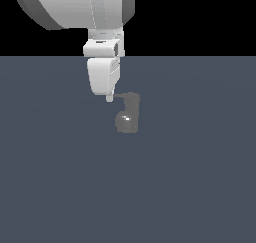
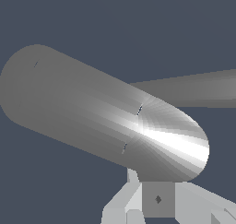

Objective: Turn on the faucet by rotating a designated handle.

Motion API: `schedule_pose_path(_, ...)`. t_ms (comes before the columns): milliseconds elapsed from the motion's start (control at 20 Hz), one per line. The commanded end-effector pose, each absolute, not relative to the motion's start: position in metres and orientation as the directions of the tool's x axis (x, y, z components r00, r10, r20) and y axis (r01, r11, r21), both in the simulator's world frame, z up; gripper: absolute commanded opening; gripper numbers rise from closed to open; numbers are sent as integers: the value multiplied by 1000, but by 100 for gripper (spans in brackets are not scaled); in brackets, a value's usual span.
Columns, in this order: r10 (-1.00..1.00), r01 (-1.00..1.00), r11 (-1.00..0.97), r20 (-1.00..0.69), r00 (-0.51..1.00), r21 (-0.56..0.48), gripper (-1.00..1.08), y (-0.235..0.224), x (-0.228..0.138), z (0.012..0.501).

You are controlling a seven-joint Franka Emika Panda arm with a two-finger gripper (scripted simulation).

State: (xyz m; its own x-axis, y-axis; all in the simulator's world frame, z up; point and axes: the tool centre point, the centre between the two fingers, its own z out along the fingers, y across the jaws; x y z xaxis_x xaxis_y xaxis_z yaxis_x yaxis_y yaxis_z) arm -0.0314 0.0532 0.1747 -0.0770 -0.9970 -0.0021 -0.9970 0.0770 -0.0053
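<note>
Tool [image 1: 110, 98] at 1 handle [image 1: 120, 95], 1 faucet [image 1: 128, 115], 1 arm [image 1: 103, 42]

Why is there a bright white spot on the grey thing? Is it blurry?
Exterior view: a small glint sits on the faucet bulb; edges look soft and blocky, and no shadows fall on the floor. Wrist view: a broad white glare streaks across the faucet's rounded end, fanning out in facets; the handle behind looks dull.
</note>
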Motion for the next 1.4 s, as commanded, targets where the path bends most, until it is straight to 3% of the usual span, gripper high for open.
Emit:
schedule_pose_path(0, -997, -997, 77, -2, -77, -5, -100, 48, -33, 175)
schedule_pose_path(700, -996, -996, 86, 0, -86, 0, -100, -29, -55, 173)
schedule_pose_path(750, -999, -999, 44, -5, -44, -4, -100, -1, -52, 175)
schedule_pose_path(1350, -998, -998, 69, -2, -69, -2, -100, -57, -29, 174)
